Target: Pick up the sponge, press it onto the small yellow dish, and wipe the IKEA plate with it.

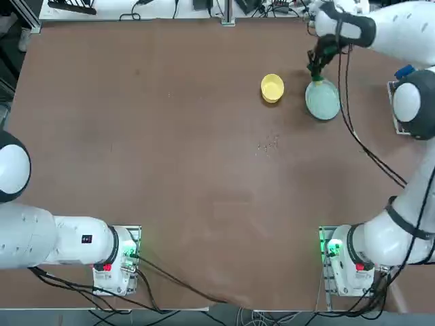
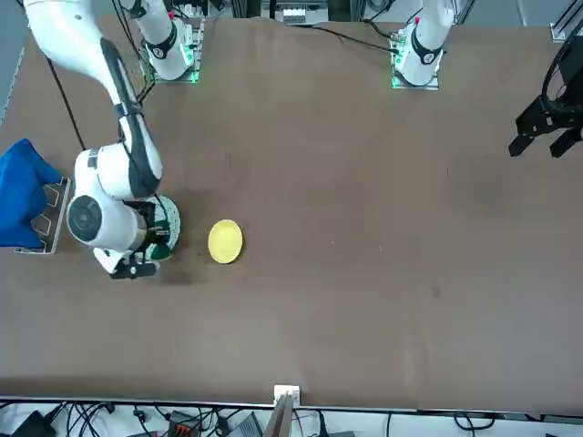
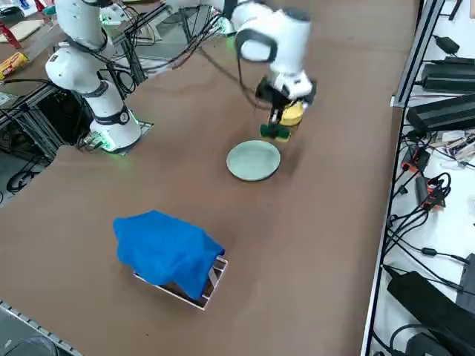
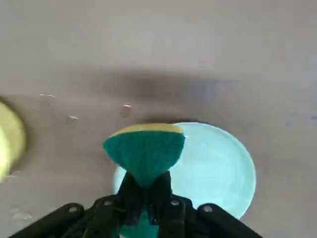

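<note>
Across the brown table (image 1: 170, 170), the right gripper (image 4: 146, 191) pinched the sponge (image 4: 144, 151) above the IKEA plate (image 4: 218, 163), whose rim might snag it, beside the small yellow dish (image 1: 272, 87).

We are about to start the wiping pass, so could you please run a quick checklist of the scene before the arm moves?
1. Right gripper shut on the sponge: ok.
2. Sponge above the IKEA plate, near its edge: ok.
3. Sponge touching the plate: cannot tell; it looks raised in the side view.
4. Small yellow dish apart from the plate: ok.
5. Plate bare of other things: ok.
6. Blue cloth away from the plate: ok.
</note>
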Action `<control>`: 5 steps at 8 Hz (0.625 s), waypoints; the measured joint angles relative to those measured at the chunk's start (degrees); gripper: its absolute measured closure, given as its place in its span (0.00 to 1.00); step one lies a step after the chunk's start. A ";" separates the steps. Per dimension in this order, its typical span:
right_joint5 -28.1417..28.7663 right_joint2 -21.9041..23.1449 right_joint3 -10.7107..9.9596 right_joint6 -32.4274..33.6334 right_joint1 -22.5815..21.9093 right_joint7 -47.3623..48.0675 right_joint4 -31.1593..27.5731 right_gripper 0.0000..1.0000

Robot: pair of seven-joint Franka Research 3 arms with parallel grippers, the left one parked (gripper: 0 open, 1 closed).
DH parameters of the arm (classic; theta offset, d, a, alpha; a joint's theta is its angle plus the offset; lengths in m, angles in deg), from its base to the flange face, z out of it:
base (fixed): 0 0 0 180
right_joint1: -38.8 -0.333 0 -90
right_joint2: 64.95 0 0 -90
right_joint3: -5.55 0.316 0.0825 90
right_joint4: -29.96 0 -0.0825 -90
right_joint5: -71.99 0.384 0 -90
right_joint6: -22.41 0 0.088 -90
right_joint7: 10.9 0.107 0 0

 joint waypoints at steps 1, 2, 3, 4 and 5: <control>0.00 1.43 0.00 -6.48 1.54 -2.17 -6.29 0.91; 0.00 2.40 0.01 -11.99 2.25 -3.14 -11.54 0.91; 0.00 2.93 0.02 -15.38 2.41 -3.31 -14.99 0.91; 0.00 3.33 0.07 -16.92 2.41 -3.31 -16.72 0.91; 0.00 3.69 0.09 -17.26 2.42 -3.31 -17.27 0.91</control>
